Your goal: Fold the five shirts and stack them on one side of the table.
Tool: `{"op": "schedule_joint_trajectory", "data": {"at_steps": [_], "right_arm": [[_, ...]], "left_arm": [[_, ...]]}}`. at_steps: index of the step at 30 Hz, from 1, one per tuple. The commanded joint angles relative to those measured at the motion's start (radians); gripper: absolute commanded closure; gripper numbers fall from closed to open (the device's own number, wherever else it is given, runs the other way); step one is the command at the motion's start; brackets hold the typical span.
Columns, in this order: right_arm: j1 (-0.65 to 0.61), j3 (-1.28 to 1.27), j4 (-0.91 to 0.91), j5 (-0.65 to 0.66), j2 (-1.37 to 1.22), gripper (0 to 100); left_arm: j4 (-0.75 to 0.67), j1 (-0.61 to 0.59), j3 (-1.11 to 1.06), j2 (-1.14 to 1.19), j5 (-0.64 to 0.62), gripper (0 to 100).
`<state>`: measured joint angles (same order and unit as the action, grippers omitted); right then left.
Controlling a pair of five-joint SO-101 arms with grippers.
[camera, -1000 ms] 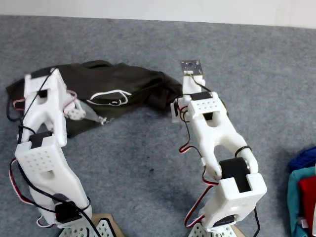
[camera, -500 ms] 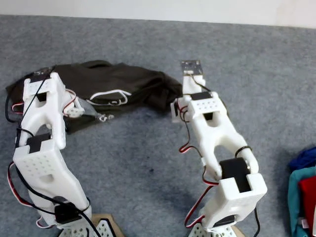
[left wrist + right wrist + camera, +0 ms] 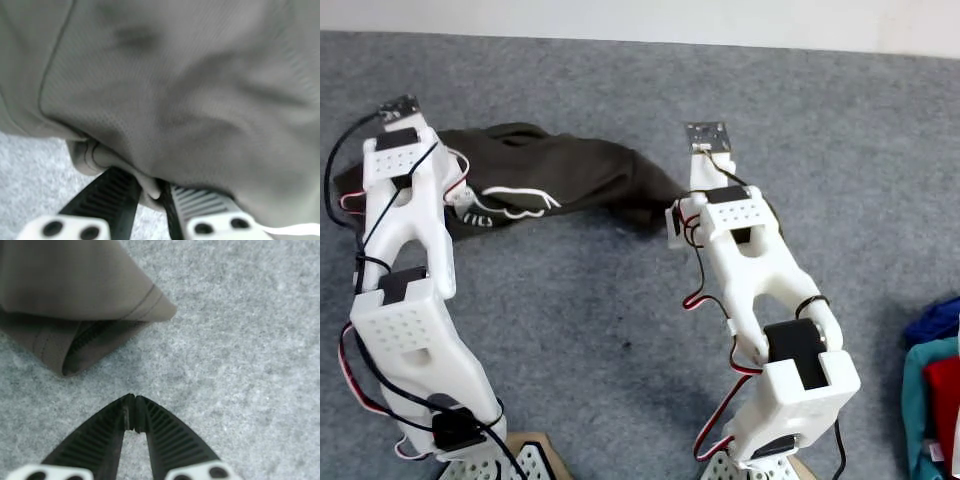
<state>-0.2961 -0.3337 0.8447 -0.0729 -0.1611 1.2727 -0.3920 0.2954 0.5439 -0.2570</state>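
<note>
A dark brown shirt with a white printed outline lies bunched across the far left of the grey table. My left gripper is shut on a fold of its fabric at the shirt's left end, and in the high view the left gripper sits under the left arm. My right gripper is shut with nothing in it, resting just above the carpet. A folded corner of the shirt lies a short way in front of it, not touching.
Blue, teal and red shirts are piled at the table's right edge. The right arm stretches up the middle of the table. Bare grey carpet spreads between it and the pile, and in the near centre.
The left arm has swung toward the far left corner, dragging the shirt's near edge back with it, so the shirt now lies narrower and more stretched. The right arm has not moved.
</note>
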Motion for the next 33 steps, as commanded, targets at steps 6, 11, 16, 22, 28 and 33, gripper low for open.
{"op": "schedule_joint_trajectory", "data": {"at_steps": [6, 11, 16, 22, 28, 33], "right_arm": [[0.013, 0.007, -0.013, 0.011, 0.022, 98.6], [0.013, 0.007, -0.013, 0.011, 0.022, 98.6], [0.013, 0.007, -0.013, 0.011, 0.022, 98.6], [0.008, 0.008, -0.013, 0.012, 0.005, 98.6], [0.008, 0.019, -0.013, 0.012, -0.044, 98.6], [0.008, 0.019, -0.013, 0.012, -0.044, 98.6]], "left_arm": [[-0.098, -0.038, 0.306, -0.027, 0.002, 99], [-0.261, -0.110, 0.390, -0.027, 0.000, 99], [-0.265, -0.173, 0.450, -0.038, 0.000, 99], [-0.009, -0.226, 0.673, -0.104, 0.000, 99], [0.325, -0.223, 0.843, -0.206, 0.006, 99], [0.437, -0.263, 0.849, -0.213, 0.008, 99]]}}
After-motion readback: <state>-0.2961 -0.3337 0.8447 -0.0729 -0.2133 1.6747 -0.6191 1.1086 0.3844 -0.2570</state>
